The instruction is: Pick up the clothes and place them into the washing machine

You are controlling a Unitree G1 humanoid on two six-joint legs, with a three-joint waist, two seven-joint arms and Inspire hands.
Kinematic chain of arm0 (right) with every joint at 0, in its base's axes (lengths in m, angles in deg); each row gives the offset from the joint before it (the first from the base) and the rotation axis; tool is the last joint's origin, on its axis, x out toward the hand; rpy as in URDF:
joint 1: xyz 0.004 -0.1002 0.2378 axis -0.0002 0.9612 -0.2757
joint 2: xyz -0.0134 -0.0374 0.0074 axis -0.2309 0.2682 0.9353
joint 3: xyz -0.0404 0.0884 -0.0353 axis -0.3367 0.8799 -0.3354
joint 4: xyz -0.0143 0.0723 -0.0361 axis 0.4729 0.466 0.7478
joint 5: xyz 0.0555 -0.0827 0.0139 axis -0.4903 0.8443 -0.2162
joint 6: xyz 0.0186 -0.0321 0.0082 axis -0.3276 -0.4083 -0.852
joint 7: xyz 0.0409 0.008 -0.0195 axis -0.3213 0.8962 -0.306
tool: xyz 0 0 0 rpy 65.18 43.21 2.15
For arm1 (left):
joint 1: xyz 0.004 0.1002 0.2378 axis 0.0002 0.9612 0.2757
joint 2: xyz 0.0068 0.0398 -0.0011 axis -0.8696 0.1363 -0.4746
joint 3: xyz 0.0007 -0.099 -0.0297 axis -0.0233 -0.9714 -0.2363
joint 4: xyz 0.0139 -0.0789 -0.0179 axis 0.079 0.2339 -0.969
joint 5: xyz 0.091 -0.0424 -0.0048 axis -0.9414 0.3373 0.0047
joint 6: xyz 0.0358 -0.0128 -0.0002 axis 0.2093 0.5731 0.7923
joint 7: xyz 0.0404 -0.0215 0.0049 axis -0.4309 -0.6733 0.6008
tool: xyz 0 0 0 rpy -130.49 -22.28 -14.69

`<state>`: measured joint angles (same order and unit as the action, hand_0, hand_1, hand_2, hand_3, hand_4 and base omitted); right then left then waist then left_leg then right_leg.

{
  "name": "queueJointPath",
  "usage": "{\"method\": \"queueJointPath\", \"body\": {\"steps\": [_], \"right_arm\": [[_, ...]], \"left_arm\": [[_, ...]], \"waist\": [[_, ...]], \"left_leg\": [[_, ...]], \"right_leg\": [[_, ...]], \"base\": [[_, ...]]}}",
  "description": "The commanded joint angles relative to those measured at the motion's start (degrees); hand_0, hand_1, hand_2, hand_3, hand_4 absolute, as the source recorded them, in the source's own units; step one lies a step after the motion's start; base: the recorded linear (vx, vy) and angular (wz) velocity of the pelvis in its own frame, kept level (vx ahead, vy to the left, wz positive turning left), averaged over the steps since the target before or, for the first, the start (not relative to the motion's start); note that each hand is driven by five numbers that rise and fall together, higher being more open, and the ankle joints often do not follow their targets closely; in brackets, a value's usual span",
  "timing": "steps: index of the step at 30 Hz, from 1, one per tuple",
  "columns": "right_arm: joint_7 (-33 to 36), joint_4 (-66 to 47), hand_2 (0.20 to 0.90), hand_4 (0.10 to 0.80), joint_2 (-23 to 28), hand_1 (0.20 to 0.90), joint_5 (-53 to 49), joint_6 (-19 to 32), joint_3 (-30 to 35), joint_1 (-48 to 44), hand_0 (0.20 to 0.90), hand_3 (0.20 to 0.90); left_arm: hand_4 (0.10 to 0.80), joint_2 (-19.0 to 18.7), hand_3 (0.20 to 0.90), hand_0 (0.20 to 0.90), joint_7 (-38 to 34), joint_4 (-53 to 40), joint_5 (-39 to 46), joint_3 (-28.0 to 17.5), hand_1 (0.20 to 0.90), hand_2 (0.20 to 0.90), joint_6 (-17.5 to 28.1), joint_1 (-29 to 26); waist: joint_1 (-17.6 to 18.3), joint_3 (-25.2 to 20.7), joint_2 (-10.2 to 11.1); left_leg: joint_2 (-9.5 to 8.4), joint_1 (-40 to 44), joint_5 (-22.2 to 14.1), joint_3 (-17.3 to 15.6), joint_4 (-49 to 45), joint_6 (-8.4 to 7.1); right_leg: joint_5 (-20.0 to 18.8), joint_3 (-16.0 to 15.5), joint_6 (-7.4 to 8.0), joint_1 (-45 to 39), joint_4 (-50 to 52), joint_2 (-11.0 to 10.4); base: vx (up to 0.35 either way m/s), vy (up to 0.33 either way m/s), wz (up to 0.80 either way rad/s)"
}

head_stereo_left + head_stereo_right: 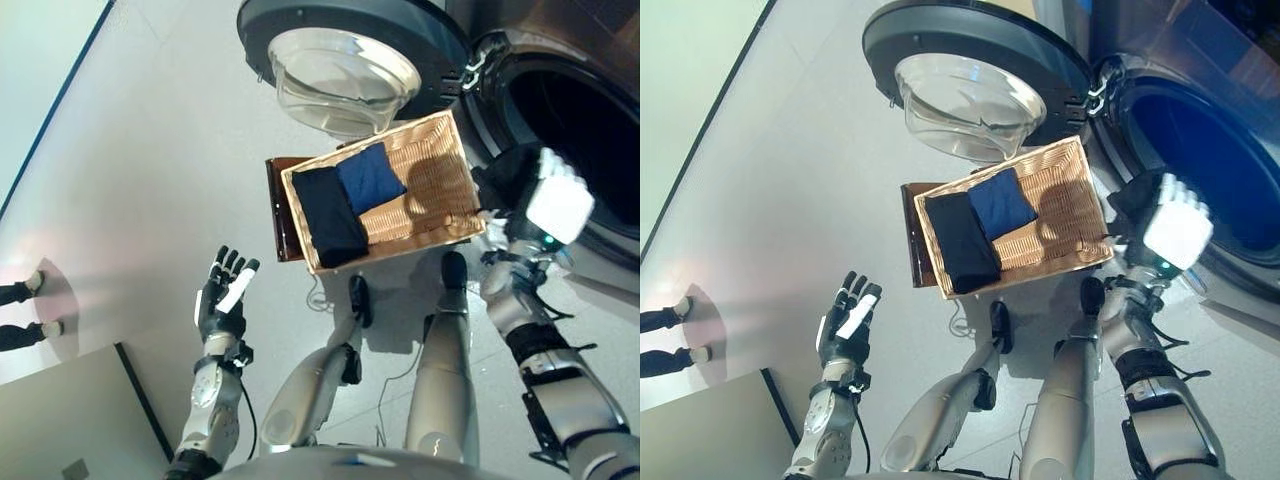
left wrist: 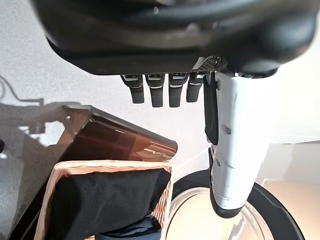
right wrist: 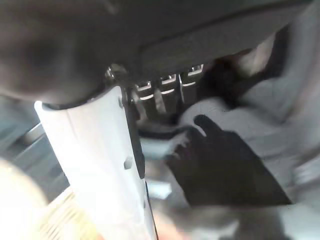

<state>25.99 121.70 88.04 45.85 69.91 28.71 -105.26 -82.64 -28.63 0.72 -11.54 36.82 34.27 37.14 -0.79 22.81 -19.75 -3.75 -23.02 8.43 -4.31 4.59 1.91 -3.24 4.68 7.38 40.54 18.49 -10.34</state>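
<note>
So, the clothes: two folded pieces lying side by side in the wicker basket [image 1: 440, 190], a black one [image 1: 330, 215] and a navy blue one [image 1: 370, 177], edges touching. Both look like soft, light fabric, so my guess is they'll sag and unfold the moment they're lifted. Nothing fragile, not slippery, but floppy. I'd pinch down into the middle of a fold and gather a good bunch rather than catch a single edge, otherwise half of it trails over the basket rim.

Count: two garments in the basket, one basket, one washing machine [image 1: 1200, 130], one dark brown stand [image 1: 282, 215] under the basket.

The left robot hand [image 1: 224, 292] is well away from the basket, out over bare floor, fingers straight and spread, holding nothing. The right robot hand [image 1: 1175, 225] is up just past the basket's far corner, right at the open drum mouth. Its wrist view shows something dark past the fingers, but the hand is open and isn't gripping anything; I honestly can't tell what that dark thing is.

The machine's round door [image 1: 345, 70] hangs open just beyond the basket, so the drop-off is close to that right hand.
</note>
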Motion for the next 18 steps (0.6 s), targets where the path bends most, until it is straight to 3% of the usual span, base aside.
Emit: {"method": "queueJointPath", "body": {"steps": [1,8,18], "right_arm": [[-1.48,-4.84,0.900,0.800,2.97,0.900,7.12,2.24,-4.65,-4.76,0.900,0.900],[-9.84,-1.15,0.900,0.800,2.86,0.900,14.07,1.14,-18.45,-19.87,0.900,0.900],[-12.82,7.96,0.900,0.800,-2.46,0.900,14.95,0.33,-25.80,-29.95,0.900,0.900]], "left_arm": [[0.800,-3.25,0.900,0.900,-0.61,-0.64,-1.31,-3.31,0.900,0.900,5.95,1.48],[0.800,-4.36,0.900,0.900,-1.04,0.06,-1.75,-3.96,0.900,0.900,5.24,-0.46],[0.800,-5.53,0.900,0.900,-2.55,-1.92,-3.25,-5.60,0.900,0.900,4.72,-1.64]], "waist": [[-1.86,-2.14,3.34],[-3.47,-0.66,5.67],[-5.24,1.84,6.76]], "left_leg": [[1.15,2.12,-2.55,-0.75,0.41,-6.03],[1.41,1.75,-1.55,0.88,0.41,-6.47],[1.38,0.23,-0.40,3.69,0.41,-6.80]], "right_leg": [[-0.65,0.00,-1.47,-6.63,-10.10,0.54],[-1.13,-1.57,-1.49,-7.59,-10.29,0.13],[-1.36,-4.44,-1.54,-8.18,-10.20,-0.79]], "base": [[-0.012,-0.017,0.07],[-0.021,-0.018,0.04],[-0.022,-0.012,0.15]]}}
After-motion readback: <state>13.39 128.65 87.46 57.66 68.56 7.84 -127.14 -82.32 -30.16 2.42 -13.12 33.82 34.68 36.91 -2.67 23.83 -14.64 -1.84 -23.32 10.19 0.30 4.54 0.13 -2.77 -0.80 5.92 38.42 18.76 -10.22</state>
